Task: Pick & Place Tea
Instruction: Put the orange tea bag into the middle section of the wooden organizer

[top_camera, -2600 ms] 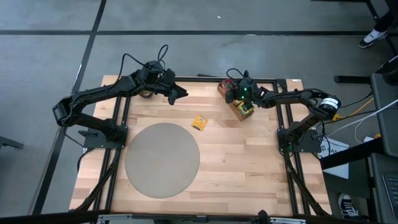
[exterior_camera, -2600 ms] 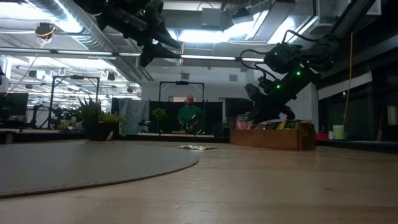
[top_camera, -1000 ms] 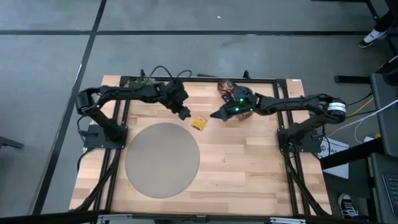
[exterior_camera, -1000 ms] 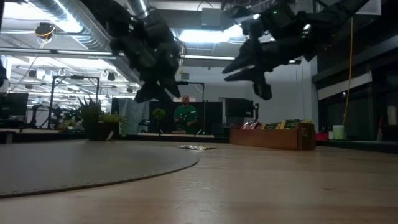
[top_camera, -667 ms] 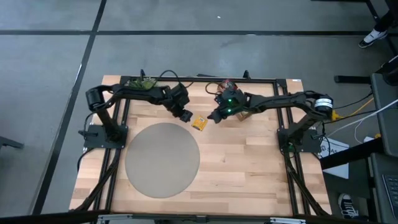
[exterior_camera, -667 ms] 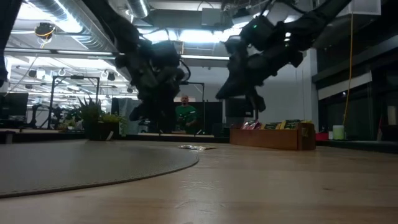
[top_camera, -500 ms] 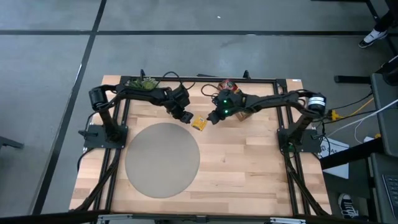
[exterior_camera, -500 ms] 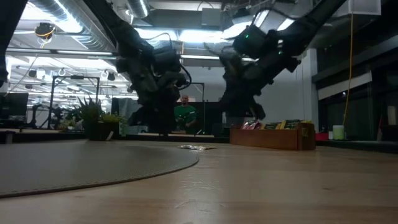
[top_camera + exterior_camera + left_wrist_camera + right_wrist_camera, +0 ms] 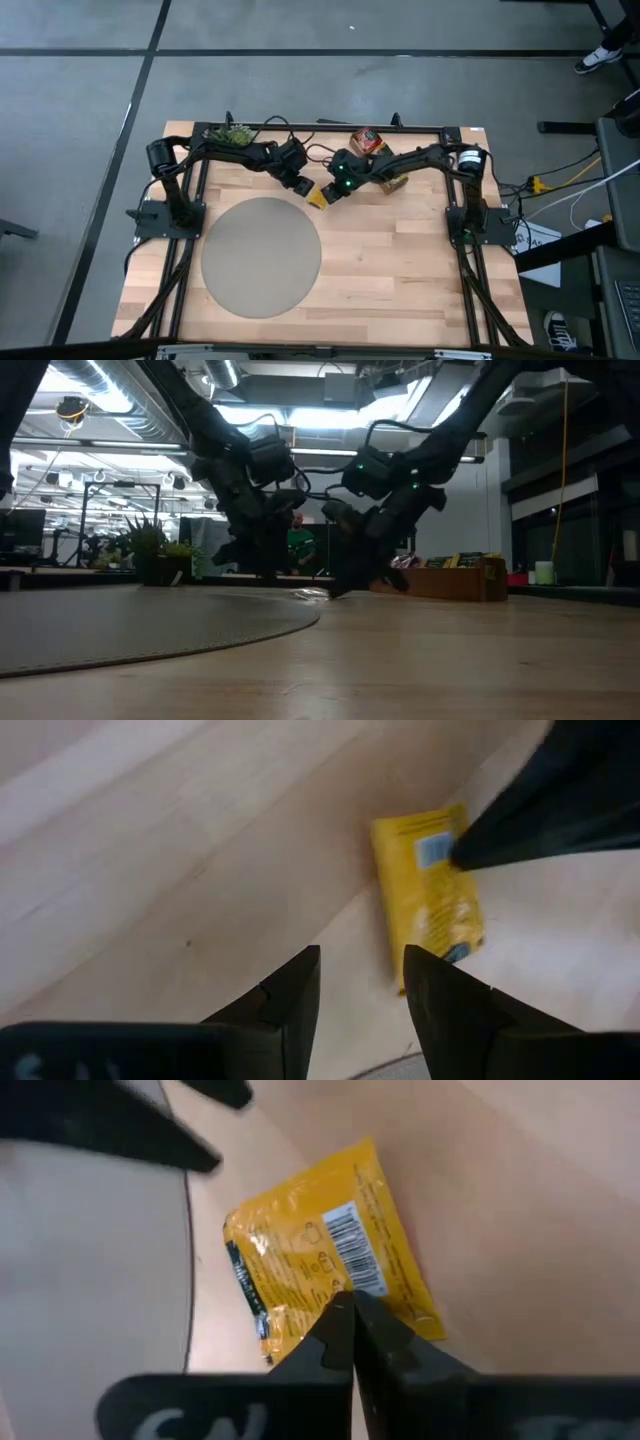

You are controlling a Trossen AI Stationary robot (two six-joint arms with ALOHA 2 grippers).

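The yellow tea sachet [image 9: 318, 1270] lies flat on the counter [image 9: 400, 260] beside the round mat [image 9: 262, 256] — light, thin, crinkly, best pinched at an edge. Right gripper [image 9: 351, 1305] rests on it, jaws pressed together — nothing lifted. Left gripper [image 9: 360, 972] hovers near, jaws spread.

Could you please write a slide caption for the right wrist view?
Shut right gripper tips over the yellow tea sachet lying on the wooden table.
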